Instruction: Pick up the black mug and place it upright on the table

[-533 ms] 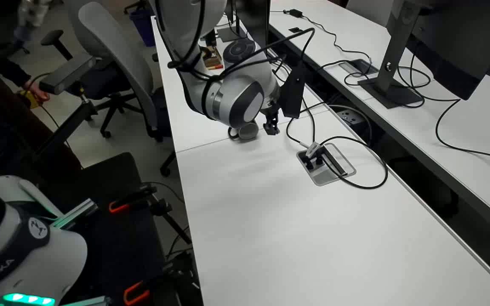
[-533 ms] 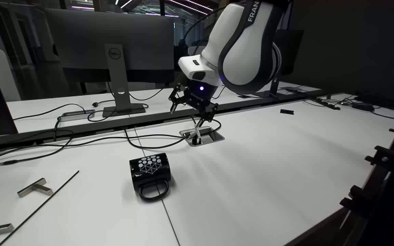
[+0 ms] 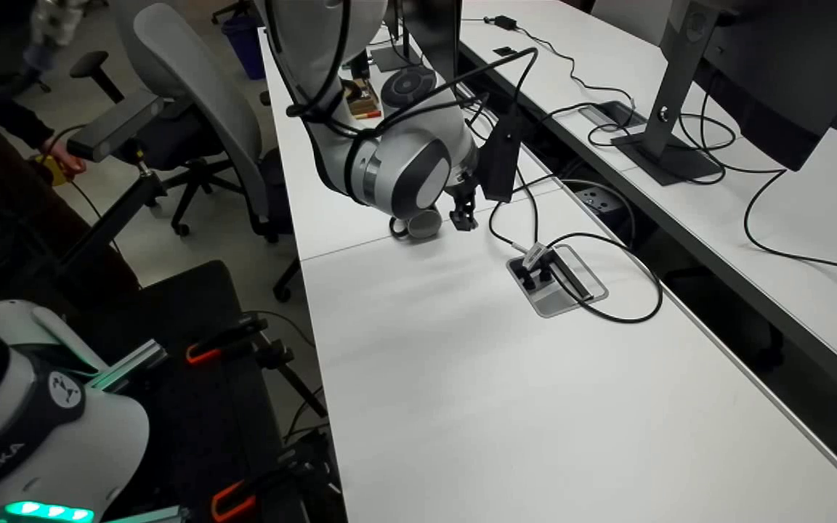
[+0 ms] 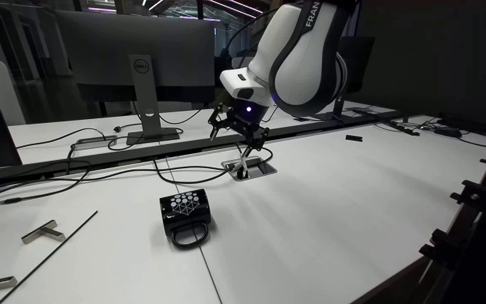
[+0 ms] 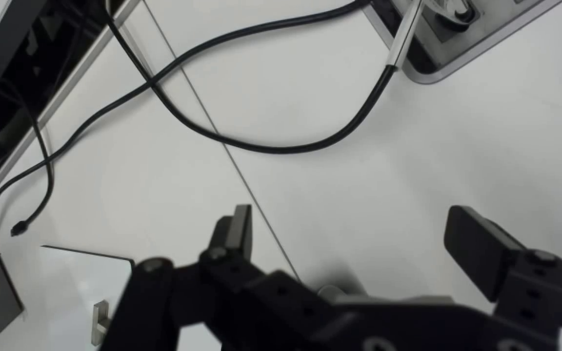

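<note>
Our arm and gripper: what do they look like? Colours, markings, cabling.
Arm: white, rounded, with dark trim, white lettering of which "FRAN" is readable, and black cables along the outside. Gripper: black, with two jointed fingers and flat-faced dark pads. A small violet-white light shows on its body.

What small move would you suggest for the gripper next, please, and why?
I'd probably move the open gripper toward the black mug: the mug lies on its side on the table, and the gripper hangs in the air, apart from it.

One black mug (image 4: 186,211), one pincer (image 5: 351,225), two orange-tipped clamps (image 3: 224,341)
</note>
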Available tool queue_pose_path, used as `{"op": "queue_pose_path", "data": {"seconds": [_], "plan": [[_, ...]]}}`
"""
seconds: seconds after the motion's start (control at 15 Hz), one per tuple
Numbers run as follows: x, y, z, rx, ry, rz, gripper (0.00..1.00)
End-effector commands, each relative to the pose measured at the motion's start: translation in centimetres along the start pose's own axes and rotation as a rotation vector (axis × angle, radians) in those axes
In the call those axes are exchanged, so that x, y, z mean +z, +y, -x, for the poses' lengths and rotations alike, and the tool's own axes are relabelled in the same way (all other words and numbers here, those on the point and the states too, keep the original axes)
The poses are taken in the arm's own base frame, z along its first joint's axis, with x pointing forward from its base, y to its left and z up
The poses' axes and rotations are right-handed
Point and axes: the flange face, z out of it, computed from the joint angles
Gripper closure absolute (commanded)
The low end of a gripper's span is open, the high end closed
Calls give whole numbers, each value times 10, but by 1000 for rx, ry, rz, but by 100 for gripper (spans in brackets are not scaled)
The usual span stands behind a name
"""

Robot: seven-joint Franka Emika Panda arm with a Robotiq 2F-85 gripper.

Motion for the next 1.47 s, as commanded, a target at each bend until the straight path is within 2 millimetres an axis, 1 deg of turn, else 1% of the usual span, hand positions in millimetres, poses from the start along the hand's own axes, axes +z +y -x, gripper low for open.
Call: {"op": "queue_pose_path", "data": {"seconds": [0.0, 0.13, 0.2, 0.53, 0.67, 0.8, 1.07, 1.27, 1.33, 1.4], "plan": [[0, 0, 0, 0, 1, -1, 0], [0, 2, 0, 21, 4, 8, 0], [-1, 6, 0, 65, 8, 19, 0], [-5, 33, -12, 330, 92, 95, 0], [-3, 39, -13, 441, 119, 110, 0], [4, 36, -13, 553, 141, 103, 0], [30, 16, -18, 758, 213, 66, 0], [47, 0, -22, 862, 232, 40, 0], [34, 1, -24, 800, 214, 37, 0], [39, -4, -24, 824, 217, 30, 0]]}}
